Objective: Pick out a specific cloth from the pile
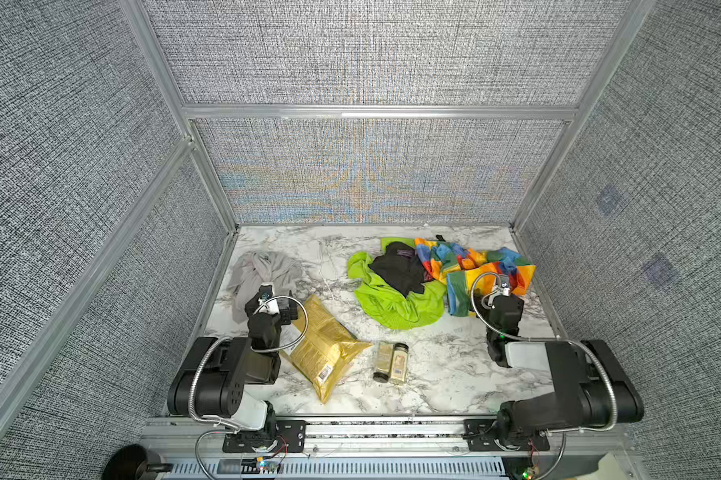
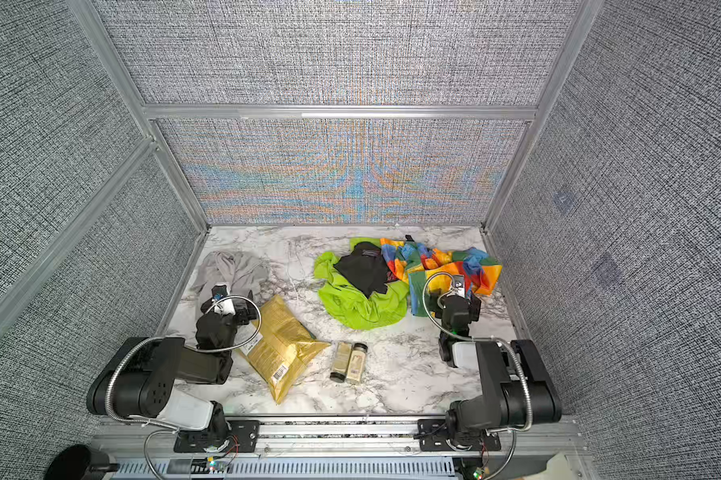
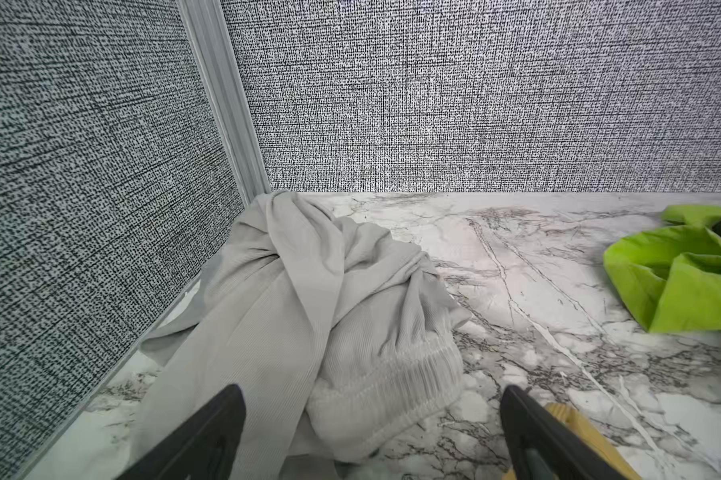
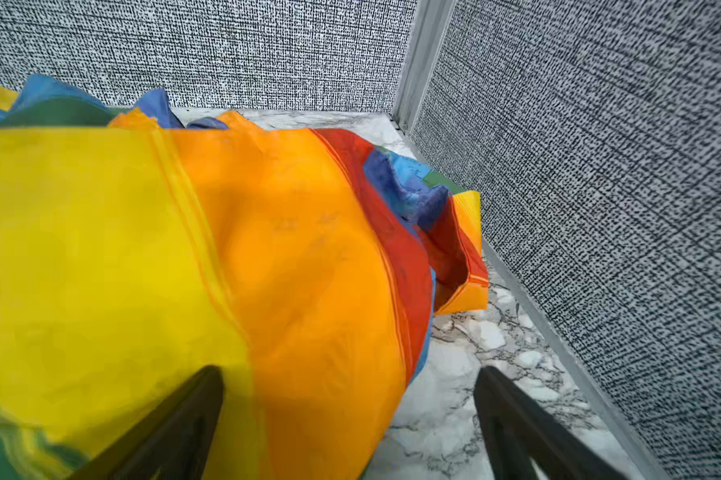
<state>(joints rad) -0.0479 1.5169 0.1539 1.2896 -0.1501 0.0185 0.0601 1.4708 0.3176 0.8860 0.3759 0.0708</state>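
The cloth [image 1: 263,270], light grey with a ribbed hem, lies crumpled on its own in the far left corner of the marble surface [image 1: 442,374], against the side wall and well apart from the pile [image 1: 417,286]. The left end effector [image 3: 371,390] hangs over its near edge, jaws spread wide and gripping nothing. Whether the fingers [image 3: 209,432] touch the fabric, I cannot tell from here. Just beside that arm lies a gold snack bag [image 1: 321,349], and nearer the middle are two small jars [image 1: 390,361] side by side. The pile sits far right: a lime green cloth [image 1: 392,307], a black cloth [image 1: 396,270] on top of it and a rainbow-striped cloth [image 1: 475,266] alongside. The right end effector [image 4: 349,370] is open and empty, poised above the striped cloth's edge.
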